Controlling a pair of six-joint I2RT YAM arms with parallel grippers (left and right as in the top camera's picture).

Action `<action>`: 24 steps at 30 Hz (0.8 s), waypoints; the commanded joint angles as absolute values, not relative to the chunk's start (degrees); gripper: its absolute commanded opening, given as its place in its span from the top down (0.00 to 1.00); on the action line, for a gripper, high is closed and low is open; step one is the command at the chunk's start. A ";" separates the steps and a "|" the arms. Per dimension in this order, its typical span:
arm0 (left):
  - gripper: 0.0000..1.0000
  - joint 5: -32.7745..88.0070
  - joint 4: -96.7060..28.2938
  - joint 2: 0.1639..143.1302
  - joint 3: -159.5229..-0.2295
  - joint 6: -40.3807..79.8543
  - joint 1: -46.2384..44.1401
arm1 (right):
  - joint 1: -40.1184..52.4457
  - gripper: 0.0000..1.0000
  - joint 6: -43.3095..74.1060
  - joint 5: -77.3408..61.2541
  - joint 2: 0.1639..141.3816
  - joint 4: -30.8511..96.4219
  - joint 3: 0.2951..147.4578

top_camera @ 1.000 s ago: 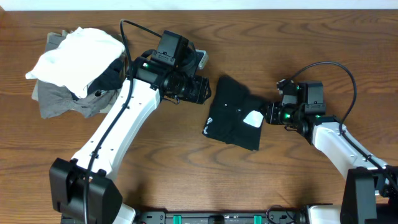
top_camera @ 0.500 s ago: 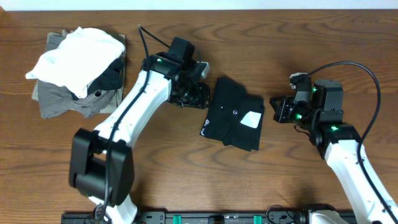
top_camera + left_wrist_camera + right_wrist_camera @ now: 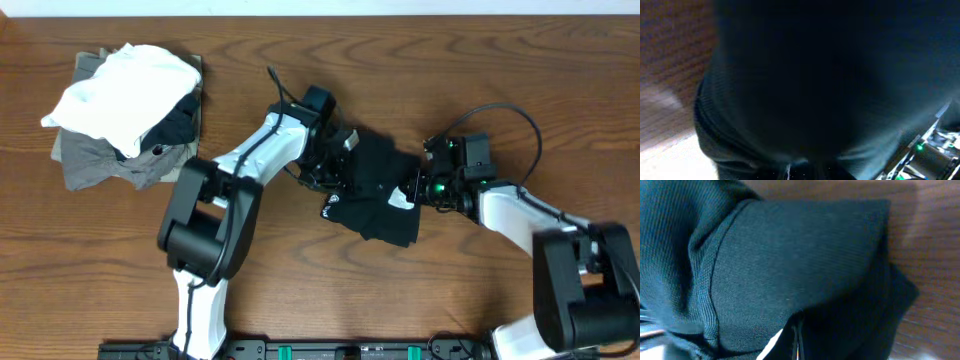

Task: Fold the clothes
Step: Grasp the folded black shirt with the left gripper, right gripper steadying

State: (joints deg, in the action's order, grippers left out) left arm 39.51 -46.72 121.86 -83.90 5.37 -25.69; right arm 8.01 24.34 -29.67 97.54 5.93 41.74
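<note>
Black garment [image 3: 378, 190] is seen folded at the middle of the surface [image 3: 300, 290], met by the left end effector [image 3: 335, 165] at its left edge and the right end effector [image 3: 420, 188] at its right edge; neither's grip can be told, both wrist views being filled by dark fabric

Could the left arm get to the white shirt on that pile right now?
Probably yes: the white shirt lies uncovered atop the pile, with bare table between it and the left pincer. That pincer is at the black garment and must leave it first.
</note>
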 commanded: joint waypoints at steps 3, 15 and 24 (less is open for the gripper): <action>0.81 38.39 -46.46 123.17 -83.66 6.70 -23.51 | 4.36 0.96 30.81 -28.08 98.85 7.62 42.09; 0.21 36.29 -48.18 108.12 -84.29 6.02 -19.51 | 3.57 0.79 22.06 -35.92 92.79 8.64 42.13; 0.04 39.72 -45.67 116.27 -83.57 6.02 -19.53 | 3.31 0.78 21.50 -36.12 76.49 10.94 42.13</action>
